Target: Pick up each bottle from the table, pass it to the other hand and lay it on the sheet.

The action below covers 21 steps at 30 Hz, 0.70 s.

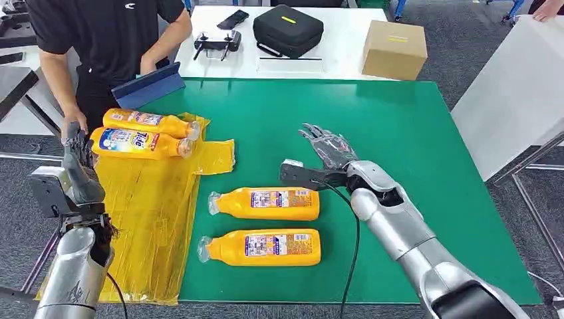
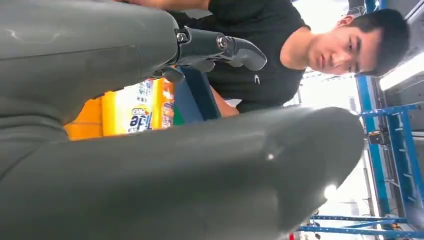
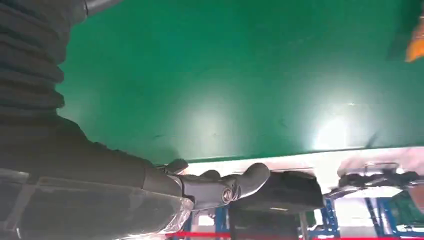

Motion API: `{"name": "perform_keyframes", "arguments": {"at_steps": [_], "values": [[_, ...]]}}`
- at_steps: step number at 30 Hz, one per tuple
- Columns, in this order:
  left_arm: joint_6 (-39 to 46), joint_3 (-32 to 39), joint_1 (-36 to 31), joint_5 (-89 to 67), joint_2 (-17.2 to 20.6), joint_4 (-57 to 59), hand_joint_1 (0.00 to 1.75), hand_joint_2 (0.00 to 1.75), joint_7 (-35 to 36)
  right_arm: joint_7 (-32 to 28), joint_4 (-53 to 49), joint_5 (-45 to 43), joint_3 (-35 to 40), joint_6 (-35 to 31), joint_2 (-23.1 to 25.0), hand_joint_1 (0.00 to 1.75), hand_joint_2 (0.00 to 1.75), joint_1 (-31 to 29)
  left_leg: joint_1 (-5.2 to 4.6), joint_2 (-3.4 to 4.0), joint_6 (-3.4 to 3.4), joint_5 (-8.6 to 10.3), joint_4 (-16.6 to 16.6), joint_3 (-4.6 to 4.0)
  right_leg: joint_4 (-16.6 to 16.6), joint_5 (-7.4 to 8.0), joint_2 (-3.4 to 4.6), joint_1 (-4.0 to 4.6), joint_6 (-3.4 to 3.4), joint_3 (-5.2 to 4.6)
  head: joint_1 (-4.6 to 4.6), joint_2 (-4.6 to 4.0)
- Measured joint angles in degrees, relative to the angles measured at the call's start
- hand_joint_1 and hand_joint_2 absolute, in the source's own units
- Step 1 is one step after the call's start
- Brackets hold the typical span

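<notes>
Two bottles already lie on the yellow sheet point(image 1: 153, 199) at its far end, side by side, caps toward the table middle; two more wait on the green table point(image 1: 399, 133), just right of the sheet; near bottle point(image 1: 263, 247) and far bottle point(image 1: 266, 203), parallel, close together but apart.

My right hand point(image 1: 326, 149) hovers over the table, fingers spread, holding nothing; it sits beyond and to the right of the far bottle, near it, not touching. My left hand point(image 1: 80, 159) is raised at the sheet's left edge, well apart from both waiting bottles; fingers look loosely curled with nothing in them, but I can't tell its state for sure; the left wrist view shows a bottle label past the thumb, not in the grasp.

So right hand is the nearer one; I judge the far bottle is the next pick. Both waiting bottles run left-right across the table, long axis crossways to my reach, caps pointing left toward the sheet, bases toward the right arm.

A person point(image 1: 113, 40) stands at the far left corner, one hand by the sheet.
</notes>
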Motion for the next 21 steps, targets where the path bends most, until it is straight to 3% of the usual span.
{"name": "perform_keyframes", "arguments": {"at_steps": [5,11,21], "values": [[1.25,0.00,0.72,0.31,0.07,0.09,0.00,0.00,0.00,-2.43,-0.75,-6.56,0.28,-4.00,1.13,0.00,0.00,0.65,0.00,-0.03,0.00,0.00,0.00,-0.01,0.01,-0.01,-0.02,0.00,0.00,0.00,0.04,0.00],[2.34,1.16,4.62,1.73,1.01,-1.73,0.00,0.00,-0.68,-3.61,-13.74,-12.28,-0.31,-5.68,-0.42,0.00,0.00,7.33,-0.01,-0.05,-0.03,-0.05,0.00,-0.02,-0.02,-0.06,-0.02,-0.01,-0.04,-0.07,0.02,0.00],[2.93,4.46,8.50,1.77,1.09,-4.53,0.00,0.00,-0.83,-4.44,-37.26,-7.54,1.13,-9.92,-2.58,0.00,0.00,25.18,0.00,-0.04,-0.14,-0.14,-0.03,-0.03,-0.05,-0.08,-0.01,0.00,-0.06,-0.09,0.00,0.00]]}}
